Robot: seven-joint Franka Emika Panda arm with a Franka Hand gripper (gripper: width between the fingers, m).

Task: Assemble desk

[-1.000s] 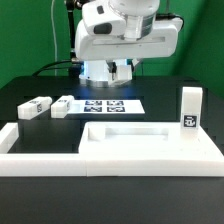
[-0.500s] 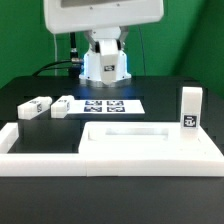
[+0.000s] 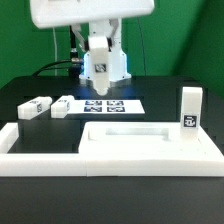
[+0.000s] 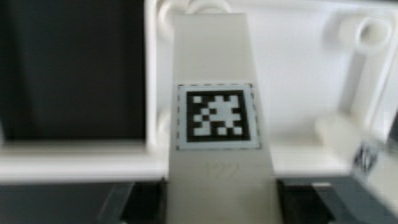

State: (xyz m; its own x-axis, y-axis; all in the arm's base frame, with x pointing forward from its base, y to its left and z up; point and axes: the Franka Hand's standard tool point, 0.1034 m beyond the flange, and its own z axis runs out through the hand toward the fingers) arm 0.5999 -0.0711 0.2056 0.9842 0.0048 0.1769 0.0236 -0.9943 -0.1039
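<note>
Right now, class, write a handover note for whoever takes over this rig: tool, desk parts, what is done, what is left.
Tool: shut on the held leg, raised high.
Desk top: flat at the front, rim up.
Two loose legs lie at the exterior view's left; the upright leg stands at its right, by the top's far corner, fastening unclear.
Done: one leg gripped. Left: fit the held and loose legs.

No legible text; pattern tag [image 4: 217, 115] on leg [image 4: 217, 55].
</note>
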